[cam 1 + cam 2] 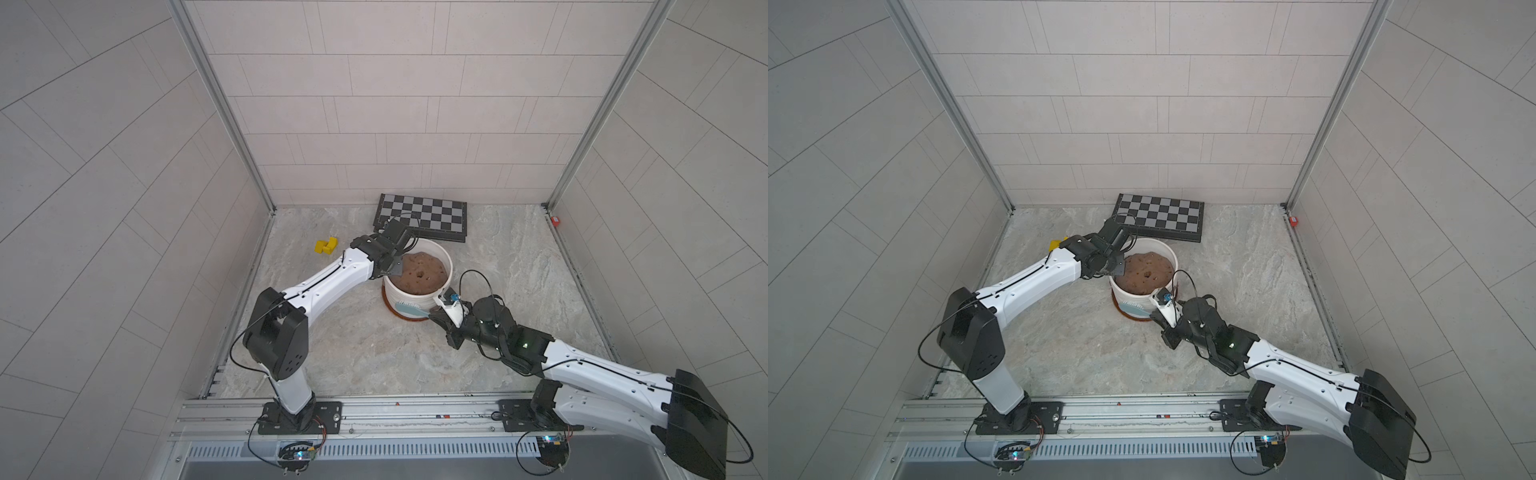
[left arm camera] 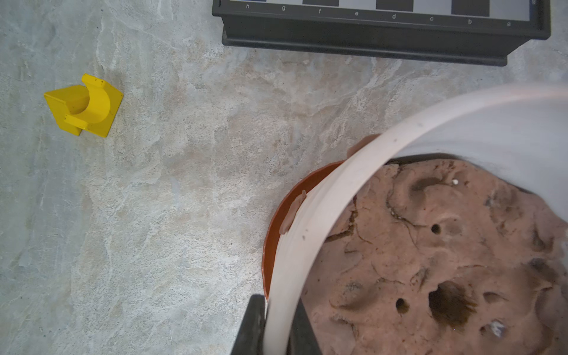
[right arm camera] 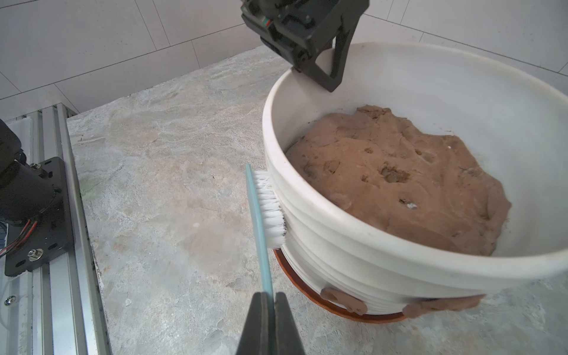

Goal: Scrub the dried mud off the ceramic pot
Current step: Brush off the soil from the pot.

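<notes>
Marbled table (image 1: 353, 353) carries the ceramic pot (image 3: 338, 246) toward its far edge, by the chessboard (image 1: 422, 216). Left gripper (image 2: 278, 322) clamps the pot's rim. Right gripper (image 3: 270, 307) pinches a brush (image 3: 261, 209), its bristles against the ribbed wall. Dried mud (image 3: 342, 301) clings low on that wall.

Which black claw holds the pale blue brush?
The right gripper, shut on the pale blue brush; the left gripper clamps the rim of the white ribbed ceramic pot.

The chessboard (image 2: 368, 33) at the surface's far edge shows pale letters along its border: h, g, f, e, d, c, b, a.
</notes>
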